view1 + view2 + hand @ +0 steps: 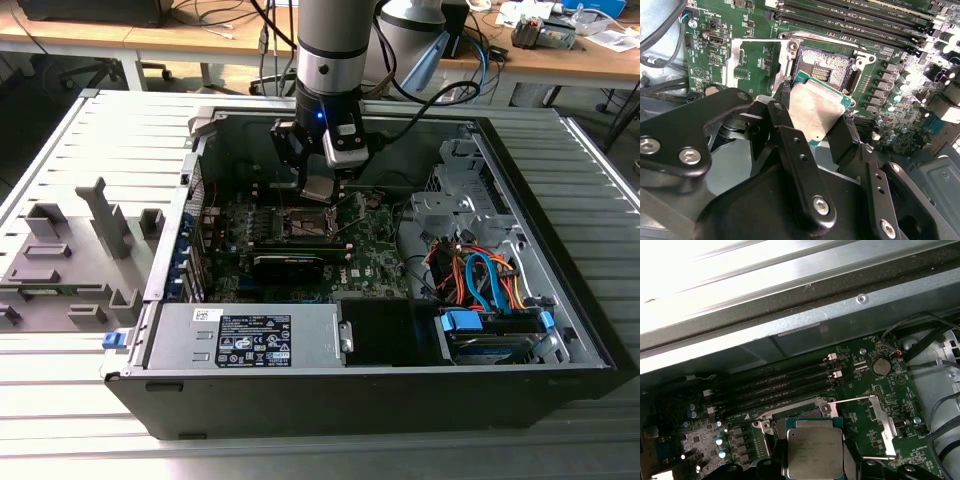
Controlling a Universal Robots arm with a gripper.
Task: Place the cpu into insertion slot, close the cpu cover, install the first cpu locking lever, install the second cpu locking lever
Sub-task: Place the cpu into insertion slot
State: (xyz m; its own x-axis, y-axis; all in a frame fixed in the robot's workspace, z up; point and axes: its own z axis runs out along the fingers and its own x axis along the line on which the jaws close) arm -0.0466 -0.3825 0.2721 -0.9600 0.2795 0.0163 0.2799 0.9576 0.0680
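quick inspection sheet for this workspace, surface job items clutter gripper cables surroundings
surface: ribbed grey table carrying an open computer case
job's things: cpu held tilted over the insertion slot, not seated; cpu cover swung open beside it
clutter: grey fixture blocks on the table at the exterior view's left
grippers: gripper shut on the cpu
cables: orange and blue cables inside the case at the exterior view's right
surroundings: wooden desks behind

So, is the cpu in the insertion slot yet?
Out. The claw holds the cpu above the empty insertion slot.
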